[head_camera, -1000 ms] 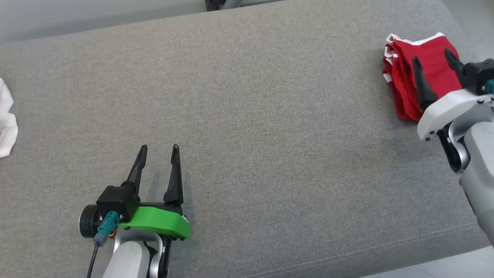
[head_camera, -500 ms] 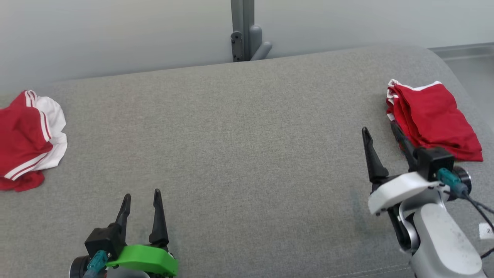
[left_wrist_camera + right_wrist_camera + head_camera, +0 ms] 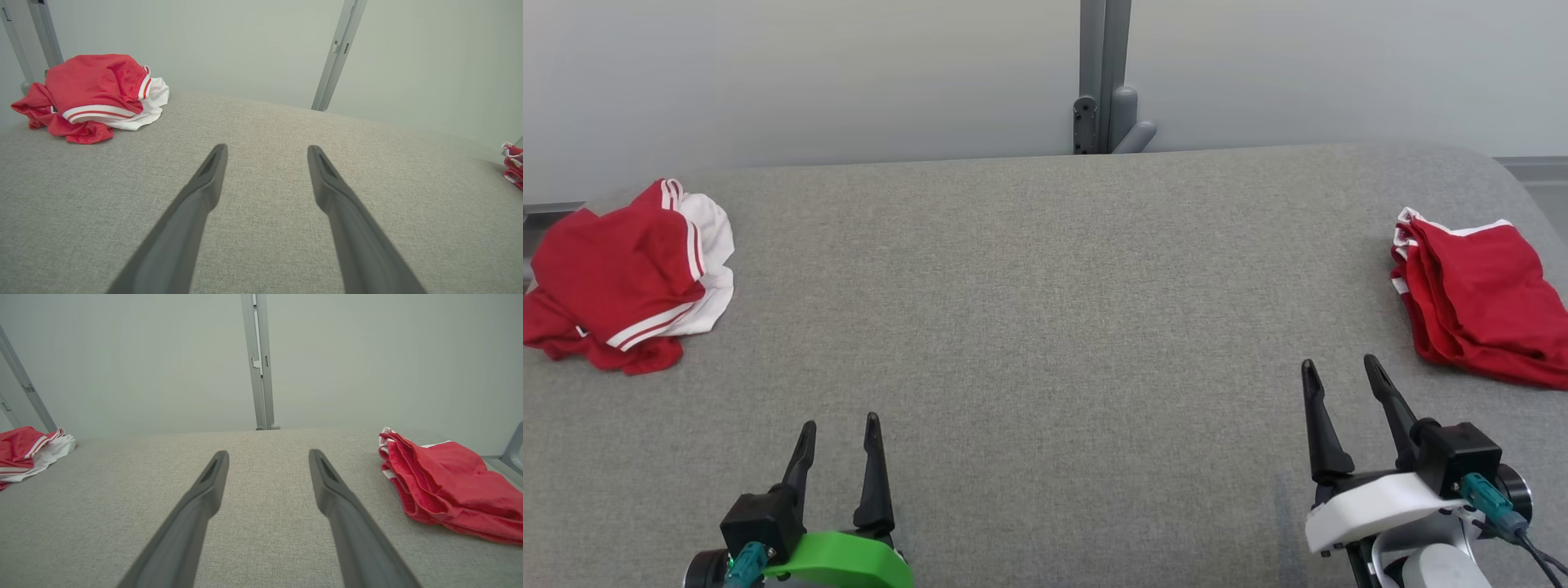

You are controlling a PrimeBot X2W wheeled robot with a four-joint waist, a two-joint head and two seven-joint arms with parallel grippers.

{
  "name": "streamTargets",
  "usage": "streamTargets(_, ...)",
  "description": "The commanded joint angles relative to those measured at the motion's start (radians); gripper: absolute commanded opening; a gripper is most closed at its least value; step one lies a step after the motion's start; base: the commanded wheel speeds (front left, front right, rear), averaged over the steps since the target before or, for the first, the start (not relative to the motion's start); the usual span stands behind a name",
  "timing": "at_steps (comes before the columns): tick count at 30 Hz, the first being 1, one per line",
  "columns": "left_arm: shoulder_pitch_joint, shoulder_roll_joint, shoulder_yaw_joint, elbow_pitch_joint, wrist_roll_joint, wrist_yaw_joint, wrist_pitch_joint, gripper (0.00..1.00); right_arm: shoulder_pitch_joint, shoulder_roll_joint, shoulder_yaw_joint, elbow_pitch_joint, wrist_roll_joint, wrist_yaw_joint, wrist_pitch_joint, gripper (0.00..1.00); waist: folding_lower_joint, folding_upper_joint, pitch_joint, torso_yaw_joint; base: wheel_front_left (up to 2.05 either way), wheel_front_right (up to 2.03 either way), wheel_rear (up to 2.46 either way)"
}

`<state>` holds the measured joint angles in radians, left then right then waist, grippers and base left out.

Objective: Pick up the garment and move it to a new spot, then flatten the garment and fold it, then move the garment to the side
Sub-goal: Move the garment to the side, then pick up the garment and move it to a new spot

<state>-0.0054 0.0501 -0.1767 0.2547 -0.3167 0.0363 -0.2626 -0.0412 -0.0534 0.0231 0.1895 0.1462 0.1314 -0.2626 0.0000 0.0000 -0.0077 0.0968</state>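
In the head view, my left gripper (image 3: pixel 840 420) is at the lower left and my right gripper (image 3: pixel 1339 363) at the lower right. Both point up the frame, both have the jaws spread wide, and there is nothing between them. On the grey cushion (image 3: pixel 1045 327) lie two pieces. The folded garment (image 3: pixel 1486 310) is at the right edge, near the right gripper, just above and to the right of its tips. Its long side runs from upper left to lower right. I judge that this one is already finished and put aside. The crumpled garment (image 3: pixel 621 278), red with white stripes, is a loose heap at the far left, well apart from both grippers and wider than it is deep. The left gripper is clearly the nearer one to it.

In the left wrist view, the two fingers stand apart over bare cushion. The crumpled garment (image 3: pixel 94 94) is in the upper left, so I would have to go forward and to the left. I cannot make out a clean hem to take.

In the right wrist view, the fingers are also apart and empty. The folded garment (image 3: pixel 445 482) lies just beside them on the right, not touching.
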Motion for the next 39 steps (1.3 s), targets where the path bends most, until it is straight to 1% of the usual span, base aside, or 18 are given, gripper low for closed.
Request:
streamTargets(1, 0.0, 0.001, -0.002, 0.001, 0.008, 0.002, -0.002, 1.0, 0.023, 0.0, -0.003, -0.009, 0.0, -0.001, 0.0, 1.0, 0.0, 0.0, -0.003, 0.006, 0.0, 0.0, 0.0)
streamTargets(7, -0.003, 0.001, -0.01, 0.007, 0.01, 0.005, -0.002, 1.0, 0.051, 0.002, 0.023, -0.026, 0.04, -0.001, 0.002, 1.0, 0.0, 0.0, -0.005, 0.006, 0.0, 0.0, 0.0)
streamTargets(20, -0.007, 0.001, -0.015, 0.012, 0.012, 0.0, -0.002, 1.0, 0.055, 0.002, 0.033, -0.02, 0.044, -0.001, 0.003, 1.0, 0.0, 0.0, -0.006, 0.007, 0.0, 0.0, 0.0)
streamTargets(29, -0.014, 0.001, -0.019, 0.017, 0.019, -0.002, -0.003, 1.0, 0.063, 0.002, 0.028, -0.018, 0.046, -0.001, 0.002, 1.0, 0.0, 0.0, -0.015, 0.041, 0.0, 0.0, 0.0)
streamTargets(33, -0.019, 0.001, -0.016, 0.018, 0.026, -0.003, -0.002, 1.0, 0.071, 0.002, 0.027, -0.022, 0.048, -0.001, 0.001, 1.0, 0.0, 0.0, -0.024, 0.095, 0.0, 0.0, 0.0)
streamTargets(39, -0.017, 0.002, -0.003, 0.021, 0.047, -0.007, -0.002, 1.0, 0.076, 0.002, 0.026, -0.025, 0.052, -0.001, -0.002, 1.0, 0.0, 0.0, -0.035, 0.235, 0.0, 0.0, 0.0)
